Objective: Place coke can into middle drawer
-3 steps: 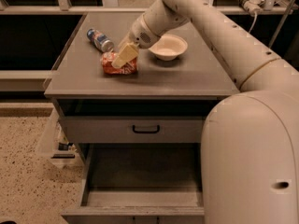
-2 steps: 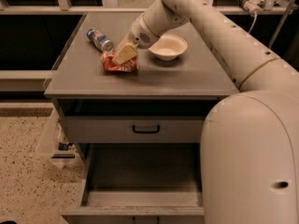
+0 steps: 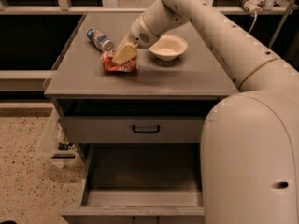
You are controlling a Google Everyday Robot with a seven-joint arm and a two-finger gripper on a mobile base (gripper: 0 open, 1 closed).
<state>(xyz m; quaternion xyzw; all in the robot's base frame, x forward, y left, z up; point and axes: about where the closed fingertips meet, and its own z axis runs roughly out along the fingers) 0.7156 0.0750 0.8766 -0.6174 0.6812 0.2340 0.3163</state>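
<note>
The coke can, red-orange with white lettering, lies on its side on the grey cabinet top, left of centre. My gripper is down over the can's top and touches it, its cream tip covering the can's upper part. The arm reaches in from the upper right. The middle drawer is pulled open at the bottom of the view, below the cabinet front, and its flat grey floor is bare. My arm's large white body hides the drawer's right side.
A blue-and-silver can lies at the back left of the top. A white bowl stands just right of the gripper. A closed drawer front with a black handle sits above the open drawer. Speckled floor lies to the left.
</note>
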